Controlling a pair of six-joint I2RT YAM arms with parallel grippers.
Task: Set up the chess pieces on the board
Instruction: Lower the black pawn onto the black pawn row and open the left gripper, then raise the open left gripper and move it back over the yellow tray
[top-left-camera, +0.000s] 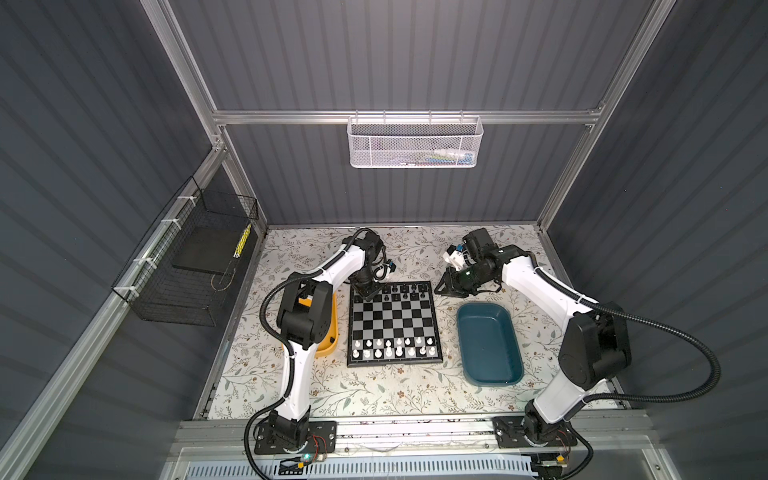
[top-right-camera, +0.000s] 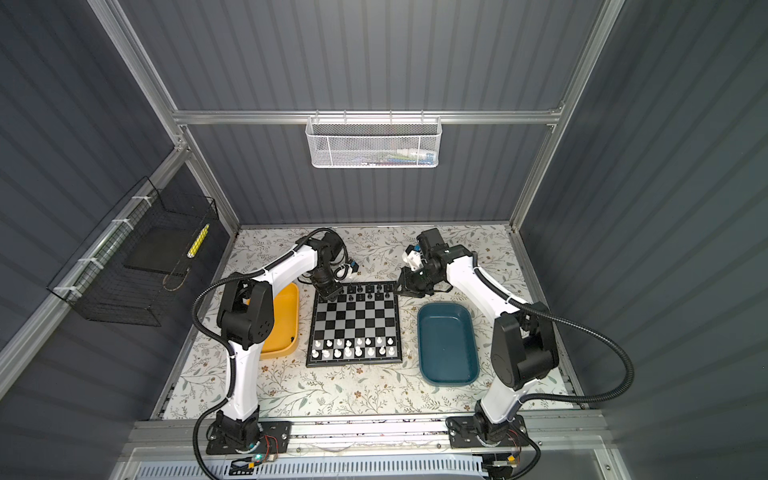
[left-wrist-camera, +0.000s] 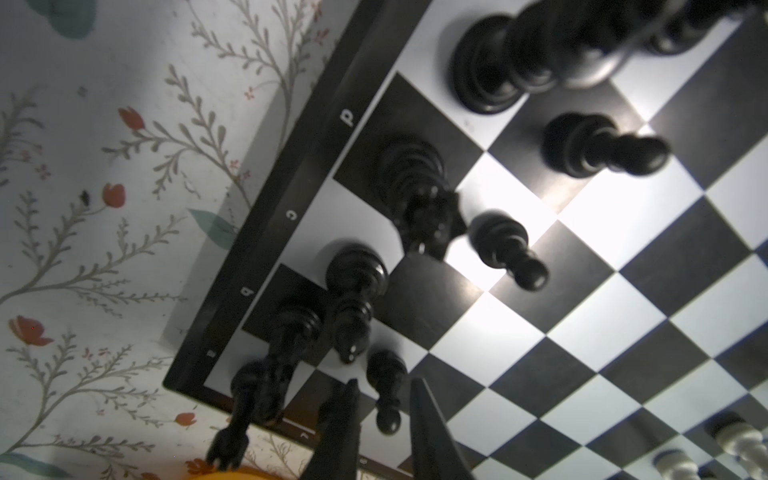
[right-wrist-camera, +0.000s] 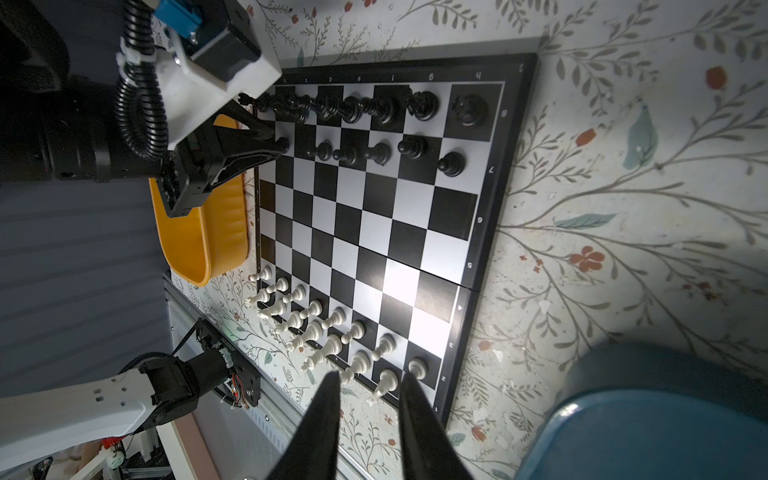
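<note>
Chess pieces (right-wrist-camera: 469, 109) stand on the board (right-wrist-camera: 374, 216). Left claw (left-wrist-camera: 384, 380) is apart around a black pawn (left-wrist-camera: 387, 395). Right claw (right-wrist-camera: 370, 375) is apart too.

Both top views are evenly bright and sharp, though the grey ribbed wall panels (top-left-camera: 415, 62) splay at the edges. In the left wrist view, white glare burns out squares at the middle of the square black-and-silver chequered chessboard (left-wrist-camera: 432, 299), and the small black plastic chessmen (left-wrist-camera: 415, 166) standing on it are blurred. The right wrist view shows milder glare there.
</note>
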